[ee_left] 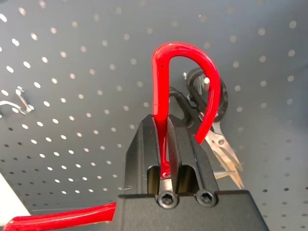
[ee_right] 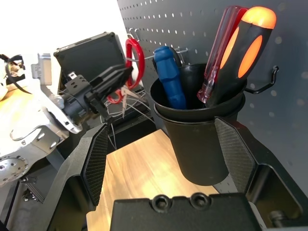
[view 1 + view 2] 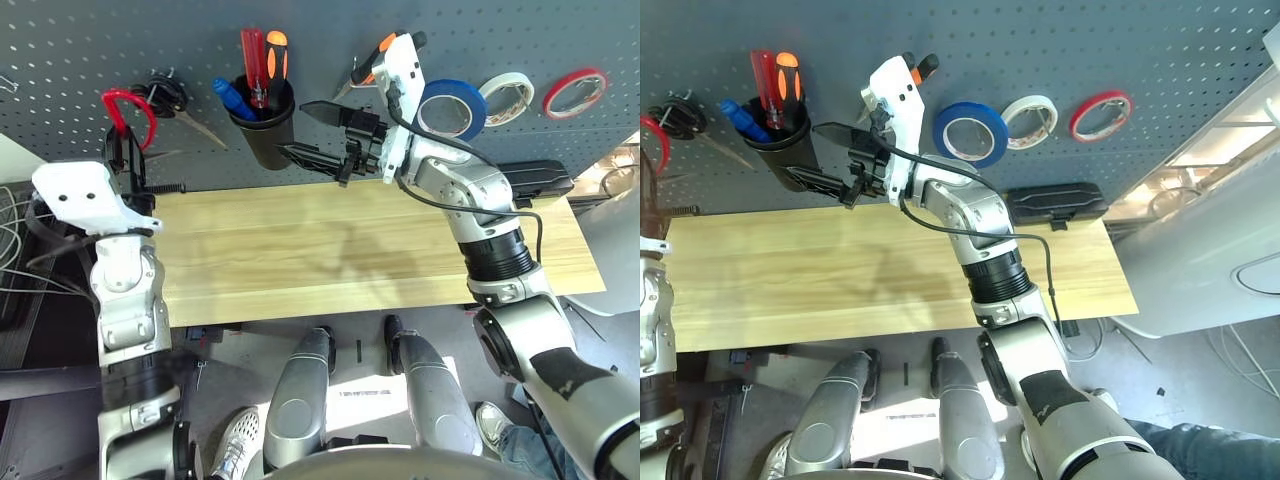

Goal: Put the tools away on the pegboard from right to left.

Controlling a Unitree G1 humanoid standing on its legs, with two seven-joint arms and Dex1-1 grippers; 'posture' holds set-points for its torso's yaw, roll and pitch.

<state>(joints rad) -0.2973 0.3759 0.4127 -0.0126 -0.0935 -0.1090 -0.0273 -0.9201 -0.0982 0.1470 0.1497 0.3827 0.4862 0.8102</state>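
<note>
My left gripper (image 1: pixel 167 159) pinched the red-handled metal scissors (image 1: pixel 185 91); slow, steady aim at the grey holey pegboard (image 1: pixel 72 72) hook seemed best. My right gripper (image 2: pixel 168 154) gaped empty.

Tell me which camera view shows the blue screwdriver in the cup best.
The right wrist view: the blue screwdriver stands close and unobstructed in the black cup, between the open right gripper fingers. Both eye views show it as a small handle at the cup's rim.
</note>
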